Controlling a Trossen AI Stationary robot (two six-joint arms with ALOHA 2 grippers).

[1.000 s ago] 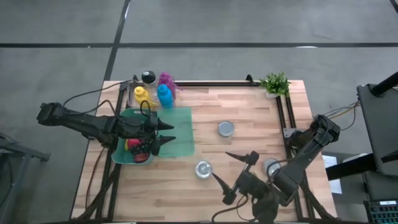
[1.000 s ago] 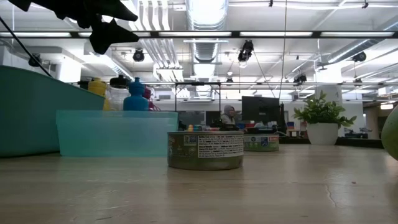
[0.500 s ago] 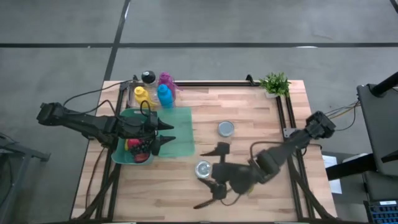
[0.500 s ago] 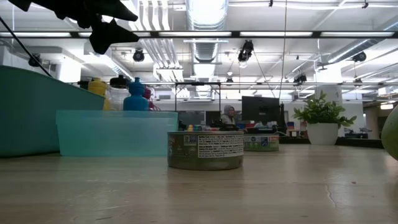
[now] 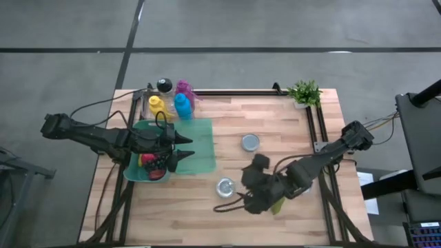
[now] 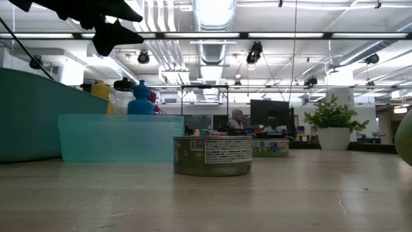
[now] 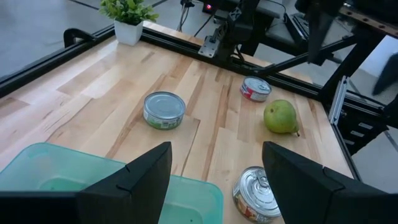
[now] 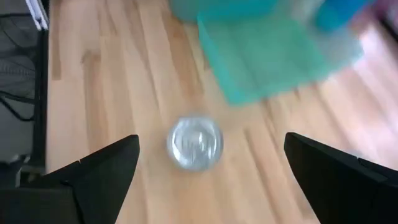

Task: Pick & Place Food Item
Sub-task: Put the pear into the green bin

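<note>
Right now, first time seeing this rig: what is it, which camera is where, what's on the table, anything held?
Two dark robot arms work at a wooden table. One camera looks straight down, one sits at tabletop height, and one rides on each wrist.

The left gripper hovers open and empty over a teal bin and a shallower teal container. The right gripper, open and empty, is above a silver can.

Also on the table: two more cans, a green pear, colored bottles and a potted plant.

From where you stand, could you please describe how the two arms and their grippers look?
Both arms are dark, jointed links. The left arm trails a thin black cable. Each gripper, left and right, ends in two flat, black, pointed fingers.
</note>
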